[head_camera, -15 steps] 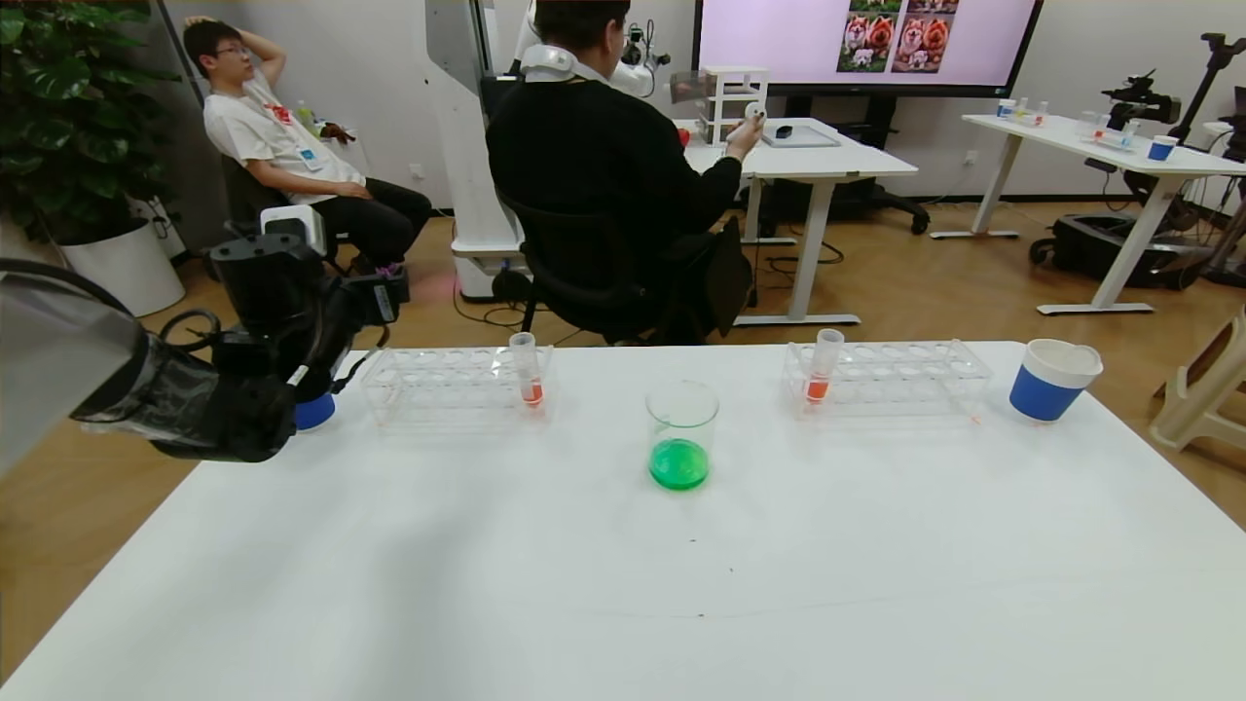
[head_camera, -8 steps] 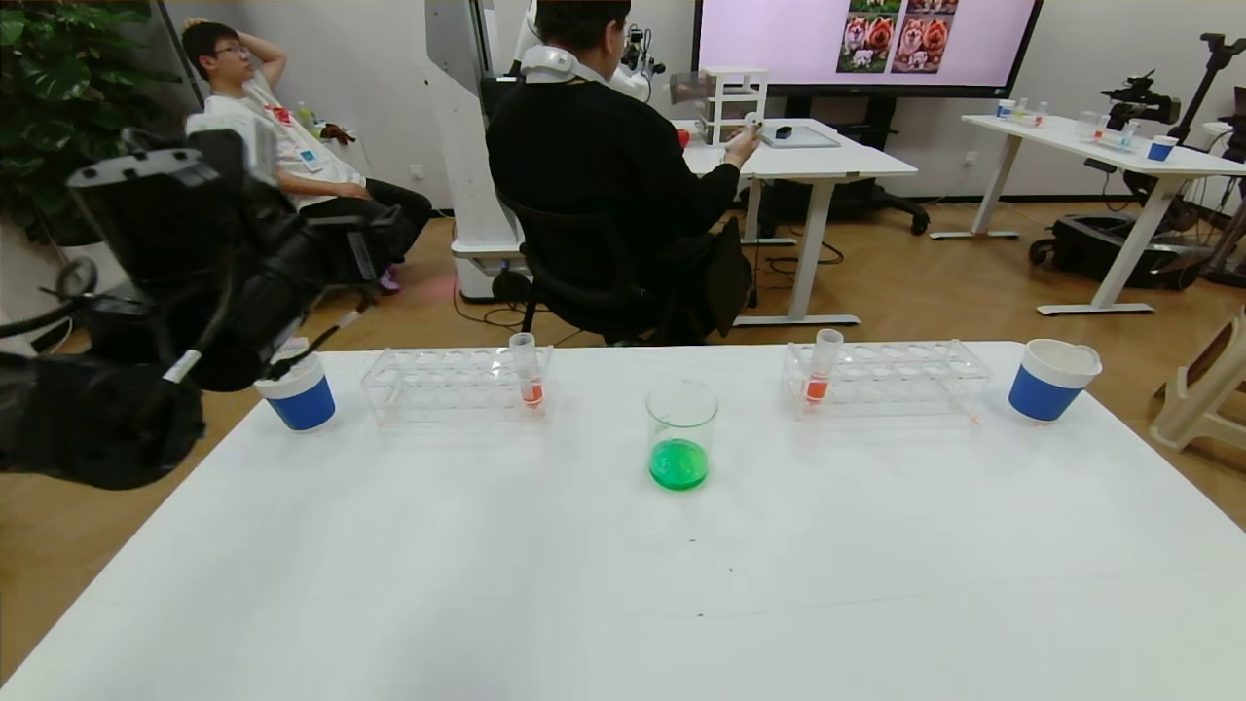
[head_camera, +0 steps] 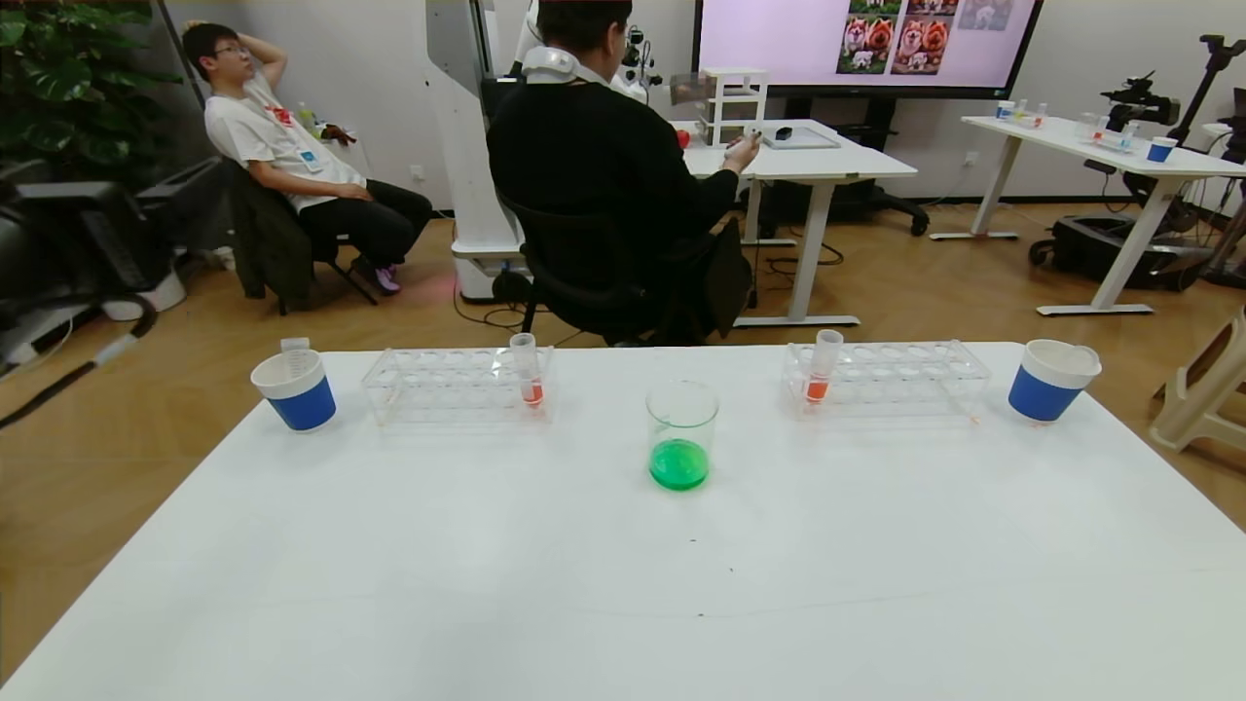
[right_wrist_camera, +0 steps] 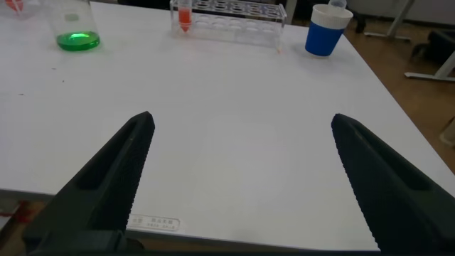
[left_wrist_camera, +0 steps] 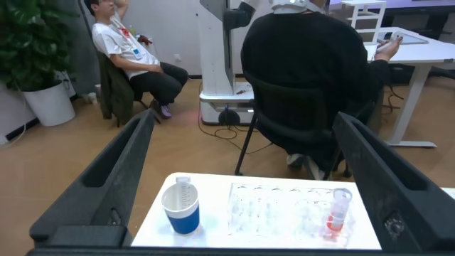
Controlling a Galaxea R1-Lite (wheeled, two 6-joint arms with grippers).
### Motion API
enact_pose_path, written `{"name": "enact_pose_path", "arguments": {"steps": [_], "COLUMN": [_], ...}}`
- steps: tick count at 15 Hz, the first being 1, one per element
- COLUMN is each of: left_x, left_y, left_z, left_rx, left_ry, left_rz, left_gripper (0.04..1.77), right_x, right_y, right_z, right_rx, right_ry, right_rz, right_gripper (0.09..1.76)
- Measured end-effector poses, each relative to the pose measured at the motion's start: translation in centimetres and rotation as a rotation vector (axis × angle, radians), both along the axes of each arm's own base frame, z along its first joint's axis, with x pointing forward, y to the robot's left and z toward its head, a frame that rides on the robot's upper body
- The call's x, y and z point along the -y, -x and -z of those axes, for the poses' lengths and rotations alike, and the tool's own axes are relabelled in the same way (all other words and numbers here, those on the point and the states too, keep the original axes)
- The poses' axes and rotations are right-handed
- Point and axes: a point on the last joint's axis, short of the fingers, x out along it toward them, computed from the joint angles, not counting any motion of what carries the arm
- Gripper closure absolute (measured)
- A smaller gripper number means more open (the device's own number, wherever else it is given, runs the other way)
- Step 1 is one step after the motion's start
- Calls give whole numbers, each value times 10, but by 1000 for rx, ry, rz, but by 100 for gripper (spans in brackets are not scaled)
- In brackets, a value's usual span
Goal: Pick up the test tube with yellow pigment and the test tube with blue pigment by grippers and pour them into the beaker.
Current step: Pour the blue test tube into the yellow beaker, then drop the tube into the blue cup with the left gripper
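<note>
The beaker (head_camera: 681, 433) stands mid-table with green liquid at its bottom; it also shows in the right wrist view (right_wrist_camera: 75, 28). No tube with yellow or blue liquid is in view. An empty clear tube (head_camera: 294, 345) stands in the left blue cup (head_camera: 295, 391). My left arm (head_camera: 78, 239) is off the table's far left. My left gripper (left_wrist_camera: 243, 121) is open and empty, facing that cup (left_wrist_camera: 181, 208). My right gripper (right_wrist_camera: 242, 121) is open and empty above the table's near right part.
Two clear racks (head_camera: 456, 386) (head_camera: 888, 378) stand behind the beaker, each with one orange-red tube (head_camera: 527, 370) (head_camera: 822, 366). A second blue cup (head_camera: 1051, 380) sits at the far right. People sit on chairs beyond the table.
My left arm has drawn back from the left blue cup, up and out to the left, leaving the cup and its empty tube in plain view.
</note>
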Motion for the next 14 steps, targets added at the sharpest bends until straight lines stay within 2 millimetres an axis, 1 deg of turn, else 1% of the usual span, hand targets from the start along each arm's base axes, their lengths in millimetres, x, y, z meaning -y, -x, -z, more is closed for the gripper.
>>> {"name": "enact_pose_path", "arguments": {"steps": [3, 7, 9, 11, 12, 14], "left_x": [-11, -24, -29, -32, -34, -34], "left_y": [56, 134, 170, 201, 213, 229], "left_z": [1, 11, 16, 21, 24, 37], "left_rx": [-19, -85, -97, -66, -43, -19], "left_ry": [-27, -88, -117, -146, -162, -172], "left_rz": [-17, -56, -68, -79, -84, -87], "left_gripper": [6, 6, 6, 6, 6, 6], "right_x": [0, 0, 0, 0, 0, 0], "right_y": [0, 0, 0, 0, 0, 0], "right_z": [0, 0, 0, 0, 0, 0], "right_rx": [0, 0, 0, 0, 0, 0], "right_ry": [0, 0, 0, 0, 0, 0], "right_rz": [0, 0, 0, 0, 0, 0], "right_gripper": [11, 11, 11, 11, 11, 11]}}
